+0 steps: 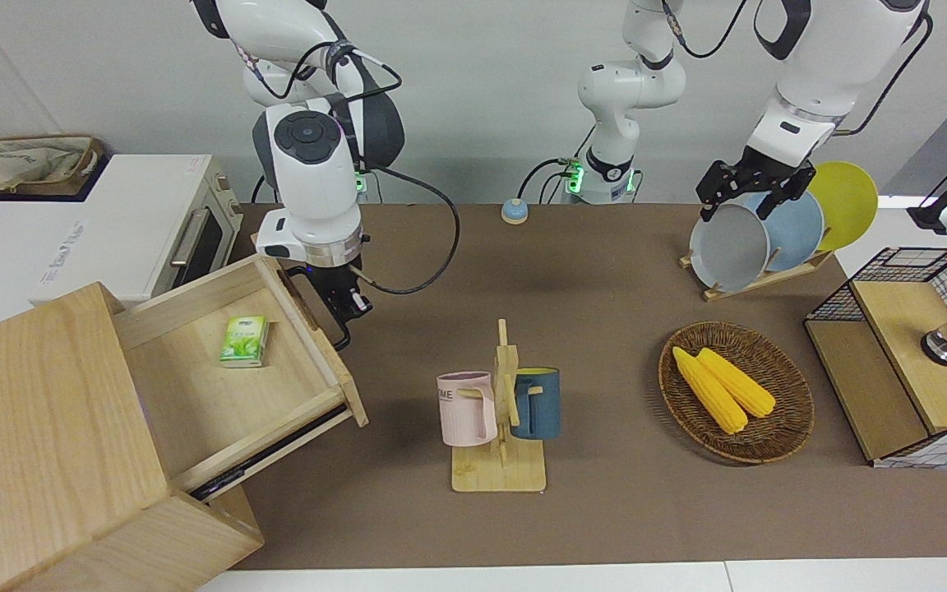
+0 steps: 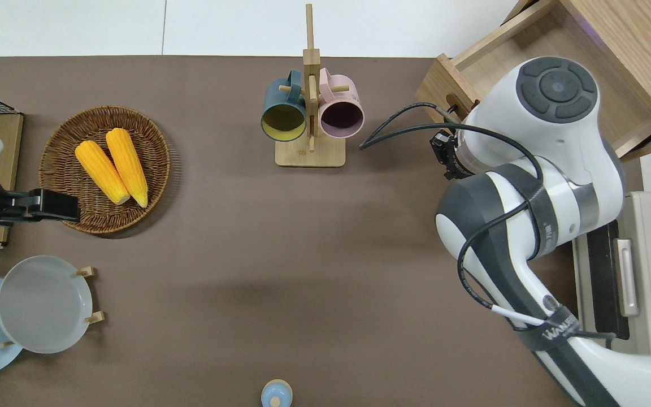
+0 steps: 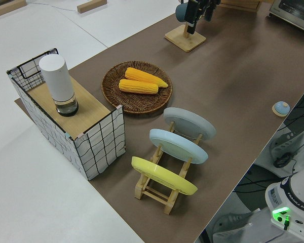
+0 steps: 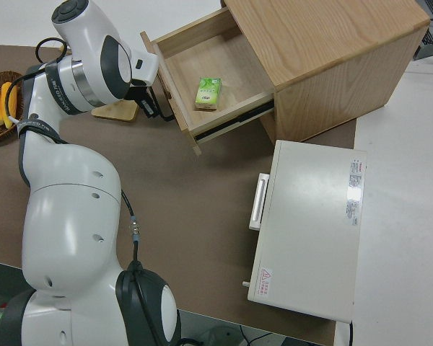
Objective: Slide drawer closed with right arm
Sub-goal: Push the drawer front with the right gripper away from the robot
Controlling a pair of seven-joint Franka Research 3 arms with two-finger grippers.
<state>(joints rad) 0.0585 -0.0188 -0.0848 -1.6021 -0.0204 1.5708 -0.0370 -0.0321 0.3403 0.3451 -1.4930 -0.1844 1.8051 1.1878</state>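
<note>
Your right gripper (image 1: 348,306) sits at the drawer (image 1: 231,374) front's handle; cabinet lies toward eight o'clock in the front view. Finger state unclear.

A: What surrounds the scene?
B: A plain pale grey wall (image 1: 482,74) runs along the far edge in the front view, evenly lit.
A: And the table (image 1: 605,271)?
B: Its top is covered in brown, with white surface (image 3: 50,202) bordering it.
</note>
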